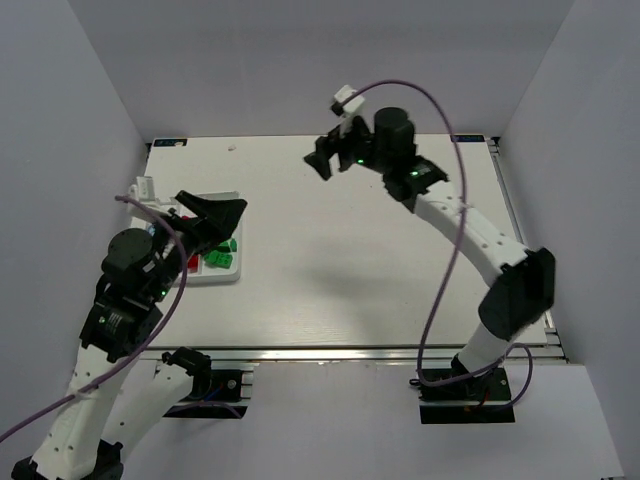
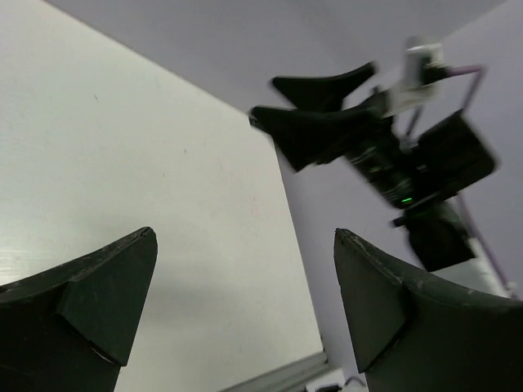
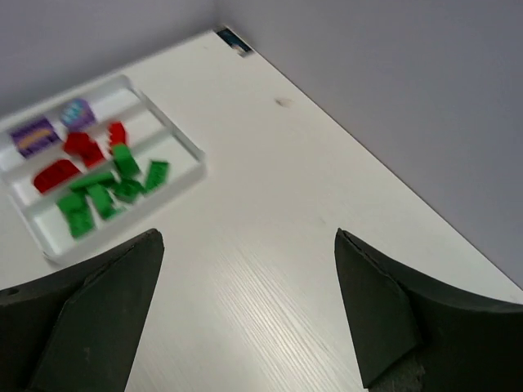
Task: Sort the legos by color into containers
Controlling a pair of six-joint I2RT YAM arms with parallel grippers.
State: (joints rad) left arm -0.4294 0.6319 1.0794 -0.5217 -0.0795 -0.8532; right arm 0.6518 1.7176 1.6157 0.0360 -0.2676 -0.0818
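Observation:
The white compartment tray (image 1: pixel 238 275) sits at the table's left, partly hidden by my left arm; it also shows in the right wrist view (image 3: pixel 196 159). Green legos (image 3: pixel 102 196) fill its right compartment, red legos (image 3: pixel 78 159) the middle one, purple legos (image 3: pixel 53 126) the left one. Green legos (image 1: pixel 222 255) and a red one (image 1: pixel 192 262) show from above. My left gripper (image 1: pixel 225 213) is open and empty, raised above the tray, seen in its own view (image 2: pixel 245 310). My right gripper (image 1: pixel 325 155) is open and empty, raised over the table's far middle, seen in its own view (image 3: pixel 249 314).
Grey walls enclose the table on the left, back and right. A small speck (image 1: pixel 232 148) lies near the back edge. A metal rail (image 1: pixel 350 352) runs along the table's near edge. A dark tag (image 3: pixel 235 45) sits at the far corner.

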